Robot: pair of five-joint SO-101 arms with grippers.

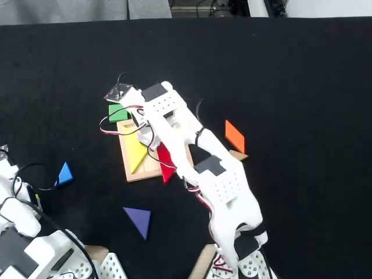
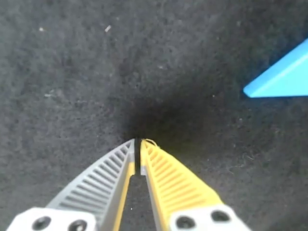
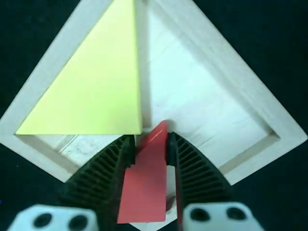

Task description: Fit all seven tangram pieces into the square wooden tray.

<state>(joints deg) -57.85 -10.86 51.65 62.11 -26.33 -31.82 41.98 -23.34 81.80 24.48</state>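
The square wooden tray point(image 3: 269, 126) point(image 1: 129, 172) holds a yellow triangle point(image 3: 96, 82) point(image 1: 135, 154) against one side. My right gripper point(image 3: 148, 140) is shut on a red piece point(image 3: 144, 187) point(image 1: 165, 164), held tilted over the tray's edge with its tip above the bare tray floor, next to a corner of the yellow triangle. My left gripper point(image 2: 137, 143) is shut with nothing in it, low over the black table. A light blue triangle point(image 2: 284, 77) point(image 1: 64, 174) lies close by it.
On the black cloth lie a green piece point(image 1: 118, 112) behind the tray, an orange parallelogram point(image 1: 235, 136) with a small tan piece point(image 1: 239, 155) to the right, and a dark blue triangle point(image 1: 139, 221) in front. The right arm point(image 1: 221, 186) crosses over the tray.
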